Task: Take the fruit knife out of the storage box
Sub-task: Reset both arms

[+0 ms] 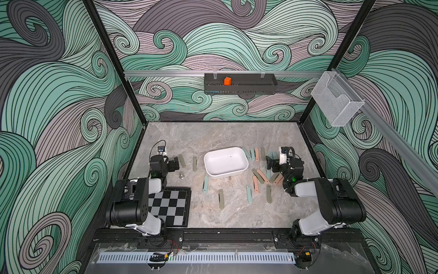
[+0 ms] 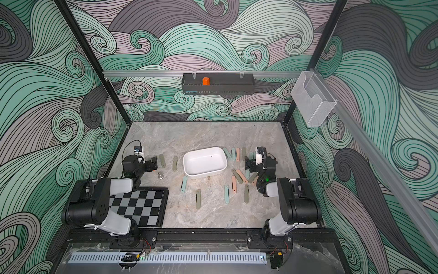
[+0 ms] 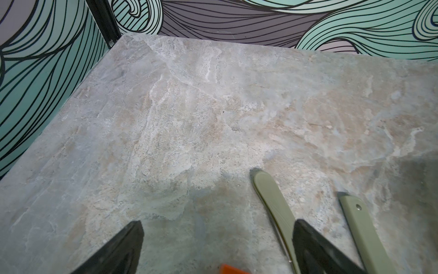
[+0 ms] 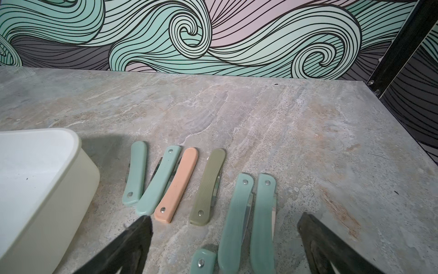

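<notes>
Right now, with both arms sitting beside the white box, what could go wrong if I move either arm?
1. The storage box looks empty in both top views, so a reach inside may grab nothing.
2. The open right gripper frames two teal knives; lowering or swinging could scatter them.
3. One finger of the open left gripper overlaps an olive knife and might drag it.

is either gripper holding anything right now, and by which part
Nothing is held. The left gripper and the right gripper both stand open and empty over the table.
</notes>
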Robot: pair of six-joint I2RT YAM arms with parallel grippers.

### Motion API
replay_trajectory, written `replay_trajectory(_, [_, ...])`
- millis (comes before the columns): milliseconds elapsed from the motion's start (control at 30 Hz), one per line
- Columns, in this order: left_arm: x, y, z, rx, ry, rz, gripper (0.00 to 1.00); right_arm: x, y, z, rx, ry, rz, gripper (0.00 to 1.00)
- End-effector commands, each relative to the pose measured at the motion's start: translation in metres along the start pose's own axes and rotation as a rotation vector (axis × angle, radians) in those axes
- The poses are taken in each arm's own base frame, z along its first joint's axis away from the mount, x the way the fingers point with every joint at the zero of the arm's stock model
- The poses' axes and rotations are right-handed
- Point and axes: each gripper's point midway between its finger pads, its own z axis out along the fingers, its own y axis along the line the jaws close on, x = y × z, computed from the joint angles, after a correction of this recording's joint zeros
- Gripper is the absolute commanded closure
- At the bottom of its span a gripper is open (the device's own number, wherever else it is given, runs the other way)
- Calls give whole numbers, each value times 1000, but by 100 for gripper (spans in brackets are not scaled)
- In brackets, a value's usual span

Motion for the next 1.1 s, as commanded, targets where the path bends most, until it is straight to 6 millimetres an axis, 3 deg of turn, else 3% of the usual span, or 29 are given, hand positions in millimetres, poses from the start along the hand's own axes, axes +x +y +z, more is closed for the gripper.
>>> replay_trajectory(0, [-14, 2, 3, -16, -21, -11, 1, -10, -2, 1, 14, -31, -11, 2])
replay_trajectory(533, [-14, 2, 2, -17, -25, -8, 1, -10, -11, -3, 46, -50, 19, 2])
replay_trajectory(567, [-15, 0, 2, -10, -27, -6, 1, -10, -4, -4, -6, -53, 11, 2])
replay_trajectory(633, [-14, -35, -7, 220, -57, 81, 1, -12, 33, -5, -238, -55, -71, 2])
replay_trajectory(767, [-13, -38, -9, 250, -60, 83, 1, -12, 33, -6, -227, -57, -82, 2])
replay_trajectory(800, [-13, -37, -8, 250, -54, 80, 1, -10, 29, -4, -198, -51, -71, 2])
replay_trajectory(867, [-14, -27, -6, 186, -58, 50, 1, -10, -9, 0, 28, -30, 19, 2])
replay_trajectory(933, [-14, 6, 3, -11, -27, -35, 1, -10, -17, -5, 85, -61, 28, 2])
replay_trajectory(1067, [-15, 6, 1, -16, -36, -33, 1, -11, -13, -3, 75, -49, 14, 2])
